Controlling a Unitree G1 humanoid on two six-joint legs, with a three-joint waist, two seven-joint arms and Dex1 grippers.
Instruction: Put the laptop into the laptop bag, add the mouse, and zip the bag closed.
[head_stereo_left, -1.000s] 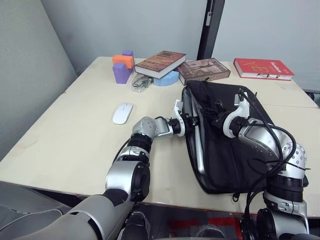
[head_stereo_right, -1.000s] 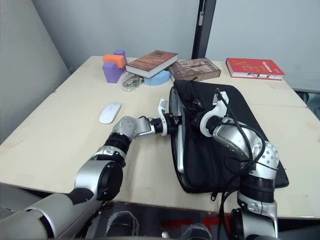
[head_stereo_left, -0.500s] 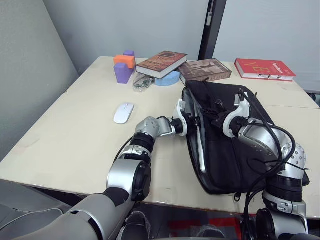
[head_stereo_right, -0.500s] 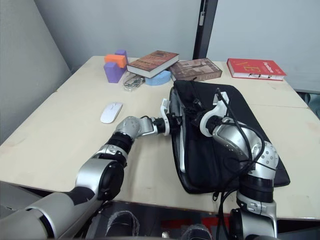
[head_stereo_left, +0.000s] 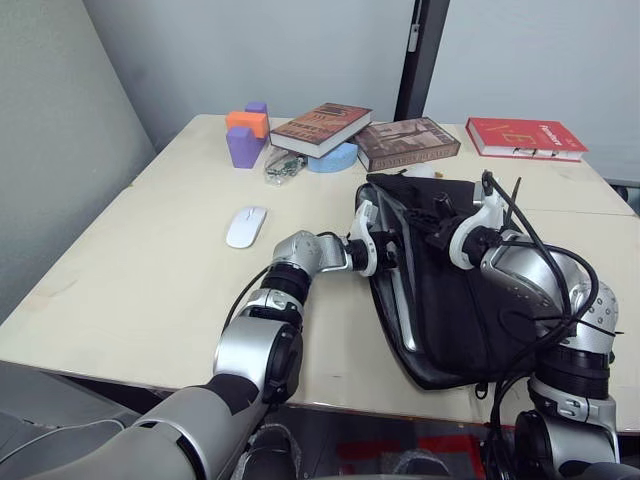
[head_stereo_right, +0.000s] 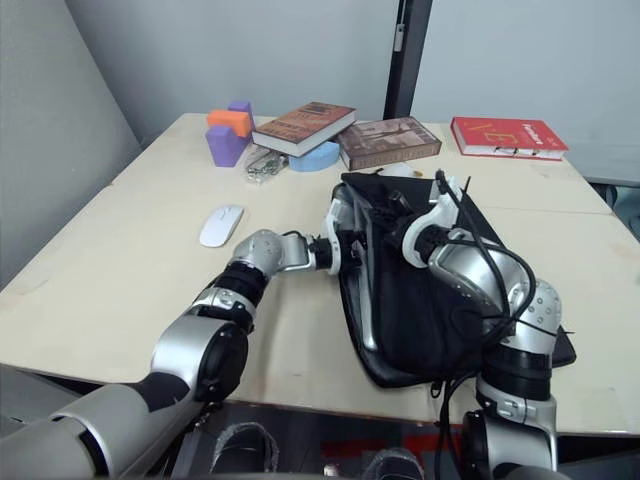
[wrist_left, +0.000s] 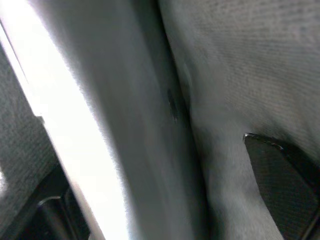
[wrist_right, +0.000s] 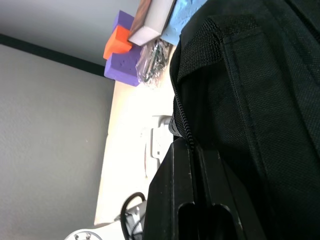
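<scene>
The black laptop bag (head_stereo_left: 455, 310) lies on the table's right half with its left side open. The laptop (head_stereo_left: 400, 310) is inside it, with a silver edge showing along the opening. My left gripper (head_stereo_left: 387, 250) reaches into that opening with its fingers (wrist_left: 282, 165) spread open beside the laptop's edge. My right gripper (head_stereo_left: 441, 228) is shut on the bag's upper flap at the zip edge (wrist_right: 186, 125) and holds it raised. The white mouse (head_stereo_left: 246, 226) rests on the table, to the left of the bag and apart from both grippers.
Along the table's far edge stand purple and orange blocks (head_stereo_left: 245, 135), a clear packet (head_stereo_left: 284, 166), a brown book (head_stereo_left: 321, 127) on a blue disc (head_stereo_left: 336, 158), a second book (head_stereo_left: 407, 142) and a red book (head_stereo_left: 526, 138). A dark post (head_stereo_left: 418, 60) rises behind.
My left gripper has opened inside the bag's mouth. The right gripper still holds the bag's upper flap raised and has hardly moved.
</scene>
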